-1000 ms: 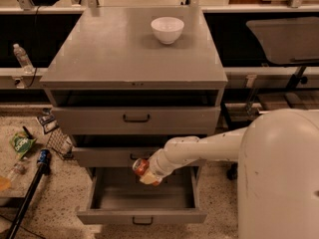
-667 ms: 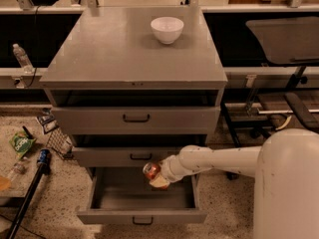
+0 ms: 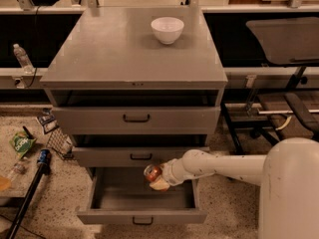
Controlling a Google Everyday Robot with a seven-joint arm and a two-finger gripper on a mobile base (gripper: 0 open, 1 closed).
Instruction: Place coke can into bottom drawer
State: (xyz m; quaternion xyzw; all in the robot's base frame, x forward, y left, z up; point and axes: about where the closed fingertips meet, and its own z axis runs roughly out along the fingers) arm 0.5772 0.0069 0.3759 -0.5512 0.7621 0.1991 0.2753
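The coke can (image 3: 153, 173) is a small red-orange can with a silver top, tilted toward the left. My gripper (image 3: 157, 178) is shut on the coke can and holds it above the right half of the open bottom drawer (image 3: 142, 195). The drawer is pulled out, with a grey interior and a dark handle on its front. My white arm reaches in from the right.
A white bowl (image 3: 167, 29) stands on the cabinet top (image 3: 114, 54). The two upper drawers (image 3: 135, 118) are slightly ajar. A clear plastic bottle (image 3: 22, 57) stands at far left. Bags, a wire basket (image 3: 57, 138) and a dark pole (image 3: 30, 188) lie on the floor at left.
My arm has drawn back to the right a little, and the can has shifted right and slightly lower, over the drawer's right part.
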